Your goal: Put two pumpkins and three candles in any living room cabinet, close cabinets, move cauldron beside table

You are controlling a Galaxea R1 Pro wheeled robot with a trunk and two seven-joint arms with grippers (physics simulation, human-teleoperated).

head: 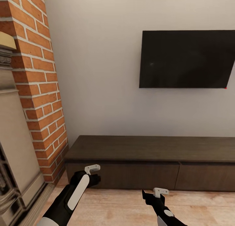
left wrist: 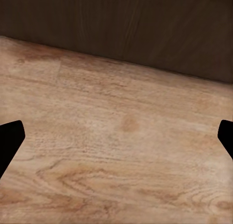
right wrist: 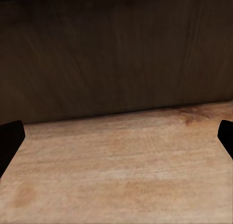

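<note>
Left gripper [head: 95, 179]: held low just in front of the cabinet's left drawer front, near its left end. Its two dark fingertips [left wrist: 9, 141] sit wide apart with nothing but floor between them, so it stands spread and empty.
Right gripper [head: 147, 196]: held low over the floor, a little further out from the cabinet than the left one, facing the middle of the unit. Its fingertips [right wrist: 9, 141] are likewise spread wide and hold nothing.
Cabinet [head: 153, 147]: long low dark-brown unit standing against the pale wall; bare top, flat fronts, and both drawer fronts that show sit flush and closed. The seam between the two fronts lies right of the right gripper. Seen close up as a dark wood face from the left wrist [left wrist: 121, 25] and the right wrist [right wrist: 111, 54].
Floor [head: 120, 206]: light wood boards, running up to the foot of the cabinet.
TV [head: 187, 59]: black screen fixed to the wall above the cabinet's right half.
Brick column [head: 39, 82]: red brick, just left of the cabinet's left end.
Fireplace [head: 13, 147]: pale carved surround, left of the brick, well apart from the cabinet.
</note>
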